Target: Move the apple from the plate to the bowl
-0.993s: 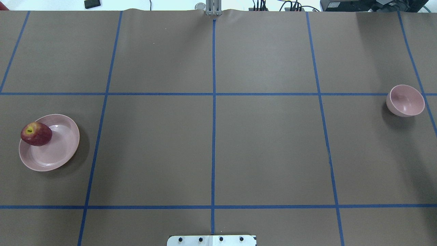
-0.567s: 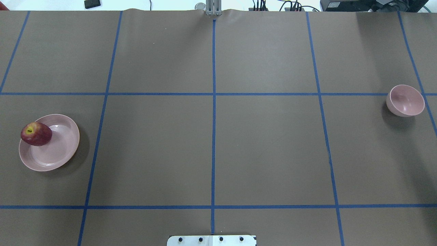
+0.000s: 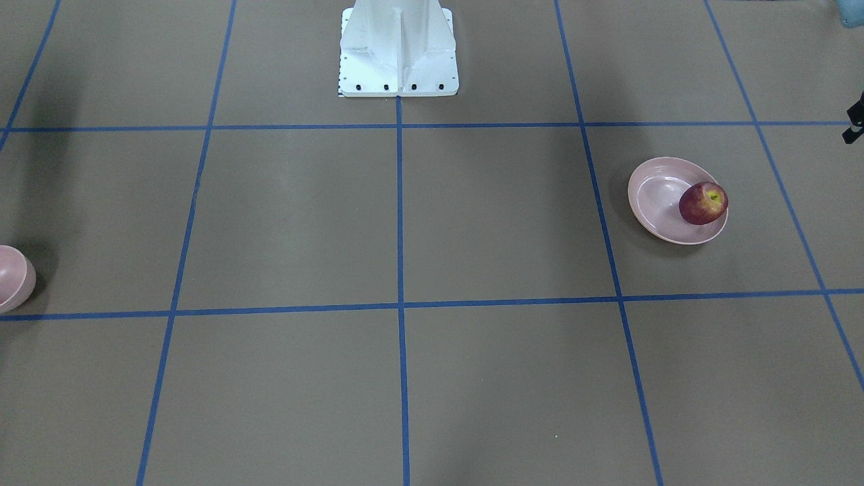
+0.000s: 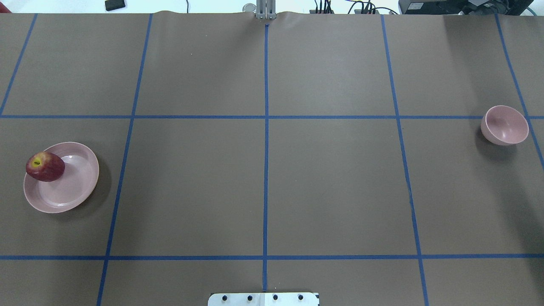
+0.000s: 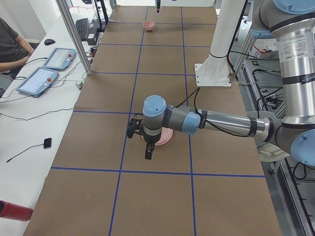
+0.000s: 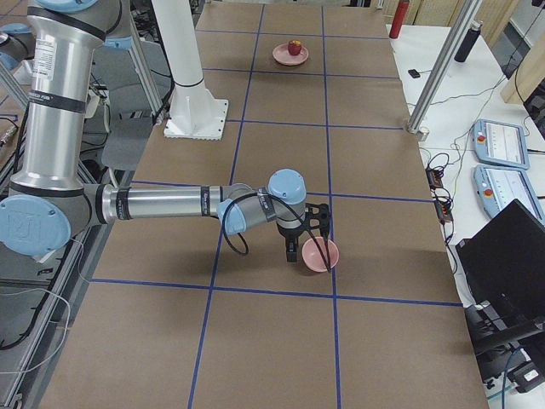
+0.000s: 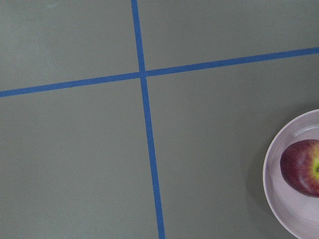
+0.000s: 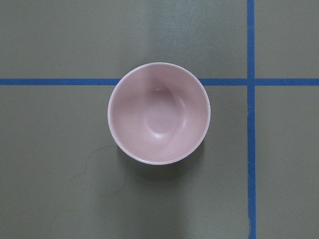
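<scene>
Nothing is done yet: the apple sits at the plate's ten o'clock rim. The bowl, at the bench's three o'clock end, is empty. The left pincer and right pincer seemingly hover above them; whether either is clenched I cannot tell.

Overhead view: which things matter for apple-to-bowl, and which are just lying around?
For the job:
apple, sitting on the plate
bowl, empty, far right

Just lying about:
small black device, beyond the table's far edge
white base plate, near edge, fixed mount
</scene>
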Motion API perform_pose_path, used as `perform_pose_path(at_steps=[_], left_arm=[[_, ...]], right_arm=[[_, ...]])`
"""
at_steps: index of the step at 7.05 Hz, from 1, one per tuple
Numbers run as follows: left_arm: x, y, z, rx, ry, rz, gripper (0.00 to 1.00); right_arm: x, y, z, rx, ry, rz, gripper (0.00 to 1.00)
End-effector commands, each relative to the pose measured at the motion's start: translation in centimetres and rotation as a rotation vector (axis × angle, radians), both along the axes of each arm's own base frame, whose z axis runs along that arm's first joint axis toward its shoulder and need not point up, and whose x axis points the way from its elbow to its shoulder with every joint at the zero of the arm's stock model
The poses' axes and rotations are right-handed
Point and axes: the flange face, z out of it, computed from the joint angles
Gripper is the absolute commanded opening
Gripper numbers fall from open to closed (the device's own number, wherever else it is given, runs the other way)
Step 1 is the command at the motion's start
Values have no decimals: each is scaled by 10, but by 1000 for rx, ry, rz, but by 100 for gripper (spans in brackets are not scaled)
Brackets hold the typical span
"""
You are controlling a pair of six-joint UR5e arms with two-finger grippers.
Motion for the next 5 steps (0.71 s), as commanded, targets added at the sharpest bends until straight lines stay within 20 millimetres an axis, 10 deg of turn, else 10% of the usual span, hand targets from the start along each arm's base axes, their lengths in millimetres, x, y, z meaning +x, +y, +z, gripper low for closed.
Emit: perform_pose_path(at_steps=[1, 5], left_arm=[[0, 0, -2, 9, 2, 1, 99], [1, -2, -10, 49, 11, -1, 99]], right_arm=[[-13, -37, 9, -4, 8, -9, 100], [-38, -69, 25, -30, 23, -39, 100]])
